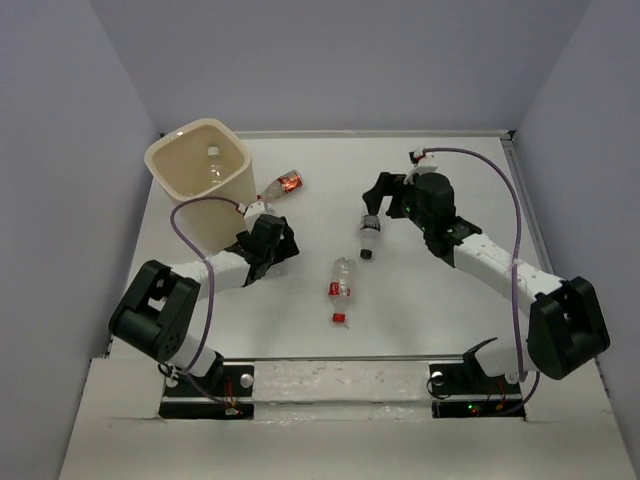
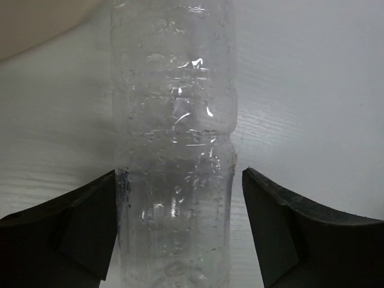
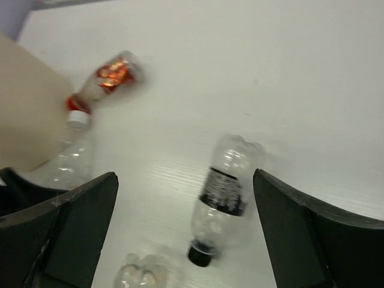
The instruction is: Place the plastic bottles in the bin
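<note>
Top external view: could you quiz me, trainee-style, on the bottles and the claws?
1. True or false: the bin already holds a white-capped bottle.
2. What sits between the left claw's fingers? A) a clear unlabelled bottle B) a tin can C) nothing
3. Fill in: the open right claw faces a black-capped bottle whose label is ___.
Key: 1 true; 2 A; 3 black.

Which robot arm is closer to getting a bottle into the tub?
Left. The left gripper straddles a clear bottle right beside the bin. The right gripper hangs open above the black-label bottle, farther from the bin.
</note>
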`<control>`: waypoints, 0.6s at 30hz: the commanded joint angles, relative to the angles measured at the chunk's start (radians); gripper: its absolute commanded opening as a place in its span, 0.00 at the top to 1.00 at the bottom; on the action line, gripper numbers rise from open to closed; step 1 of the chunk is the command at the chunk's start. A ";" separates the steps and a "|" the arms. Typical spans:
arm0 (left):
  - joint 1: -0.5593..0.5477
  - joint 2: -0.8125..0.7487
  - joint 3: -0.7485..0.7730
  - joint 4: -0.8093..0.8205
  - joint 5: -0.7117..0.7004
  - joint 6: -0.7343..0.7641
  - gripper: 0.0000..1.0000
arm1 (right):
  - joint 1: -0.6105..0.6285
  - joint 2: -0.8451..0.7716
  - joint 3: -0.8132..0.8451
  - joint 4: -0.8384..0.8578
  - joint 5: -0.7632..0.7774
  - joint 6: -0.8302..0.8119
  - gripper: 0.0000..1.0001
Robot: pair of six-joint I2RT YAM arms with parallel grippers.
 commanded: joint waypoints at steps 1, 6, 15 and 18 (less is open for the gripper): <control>-0.022 0.063 0.049 0.013 -0.094 0.014 0.21 | -0.086 0.082 -0.003 -0.087 -0.002 0.053 0.00; -0.071 0.007 0.002 0.004 -0.103 -0.004 0.52 | -0.105 0.251 0.080 -0.104 -0.004 0.067 0.00; -0.210 -0.430 -0.003 -0.123 -0.083 0.003 0.59 | -0.125 0.466 0.183 -0.103 -0.024 0.103 0.12; -0.211 -0.574 0.083 -0.154 -0.094 0.055 0.59 | -0.125 0.479 0.186 -0.095 -0.022 0.108 0.44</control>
